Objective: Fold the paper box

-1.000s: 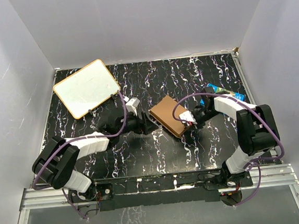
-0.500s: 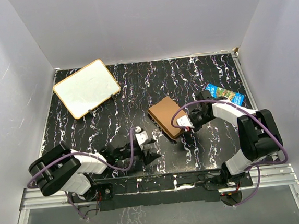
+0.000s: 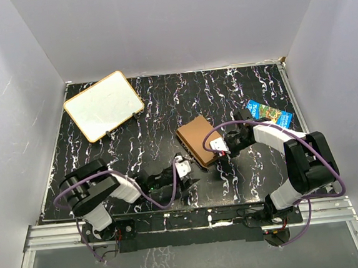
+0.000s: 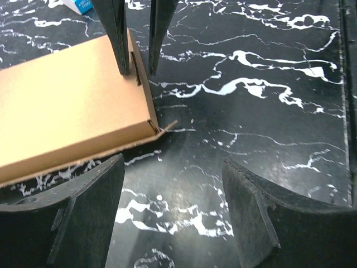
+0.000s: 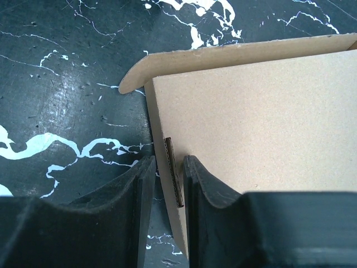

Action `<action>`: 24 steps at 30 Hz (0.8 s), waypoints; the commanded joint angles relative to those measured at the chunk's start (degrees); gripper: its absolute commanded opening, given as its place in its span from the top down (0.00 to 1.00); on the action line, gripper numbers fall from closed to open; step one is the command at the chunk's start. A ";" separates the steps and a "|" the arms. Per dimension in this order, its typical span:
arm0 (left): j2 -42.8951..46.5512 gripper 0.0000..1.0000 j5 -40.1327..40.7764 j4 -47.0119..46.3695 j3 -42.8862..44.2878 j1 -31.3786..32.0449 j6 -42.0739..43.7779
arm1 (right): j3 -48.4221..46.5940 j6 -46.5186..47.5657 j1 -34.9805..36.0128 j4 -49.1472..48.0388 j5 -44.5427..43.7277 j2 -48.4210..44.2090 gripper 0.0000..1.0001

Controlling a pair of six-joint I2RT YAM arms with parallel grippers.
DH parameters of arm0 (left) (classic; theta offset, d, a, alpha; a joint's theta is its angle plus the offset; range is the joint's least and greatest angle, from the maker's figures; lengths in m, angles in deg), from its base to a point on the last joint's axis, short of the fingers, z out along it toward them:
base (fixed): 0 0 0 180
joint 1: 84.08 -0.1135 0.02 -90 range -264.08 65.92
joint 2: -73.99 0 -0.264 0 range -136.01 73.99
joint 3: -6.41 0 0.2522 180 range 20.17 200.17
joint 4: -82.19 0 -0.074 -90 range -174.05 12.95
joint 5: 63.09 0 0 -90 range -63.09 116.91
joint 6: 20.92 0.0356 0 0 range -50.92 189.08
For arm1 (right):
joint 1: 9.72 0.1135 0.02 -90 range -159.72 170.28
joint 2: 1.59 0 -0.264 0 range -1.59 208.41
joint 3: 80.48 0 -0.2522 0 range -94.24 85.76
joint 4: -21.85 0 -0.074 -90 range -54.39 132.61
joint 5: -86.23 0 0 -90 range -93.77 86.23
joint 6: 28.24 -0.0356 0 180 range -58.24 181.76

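Note:
The paper box (image 3: 197, 141) is a flat, closed brown cardboard pack lying mid-table. It also shows in the left wrist view (image 4: 67, 100) and in the right wrist view (image 5: 262, 128). My right gripper (image 3: 218, 147) sits at the box's right edge. Its jaws (image 5: 168, 164) are nearly closed astride the box's side wall and a small tab, one finger over the lid and one outside. The left wrist view shows this gripper (image 4: 136, 61) too. My left gripper (image 3: 186, 174) is open and empty (image 4: 173, 167), low on the table just in front of the box's near corner.
A white board with an orange rim (image 3: 104, 106) lies at the back left. A blue printed box (image 3: 268, 112) lies at the right, behind my right arm. The black marbled table (image 3: 225, 92) is walled by grey panels on three sides.
My left arm has pulled back from the box's left side toward the near edge, then swung right to face the box's near corner. My right gripper has stayed on the box, which shifted slightly left.

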 commanded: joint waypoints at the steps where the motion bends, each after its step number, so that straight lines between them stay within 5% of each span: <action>1: -4.15 0.32 -1.32 -5.66 4.76 0.25 3.47 | 1.75 -1.08 0.93 0.20 1.17 0.78 0.69; 10: -7.79 0.47 -4.52 4.24 11.25 0.27 7.97 | 1.96 -1.13 0.98 -0.03 1.22 1.24 0.69; 24: -9.90 0.52 -4.34 6.69 12.80 0.24 9.47 | 1.88 -1.20 1.28 0.06 1.22 1.80 0.69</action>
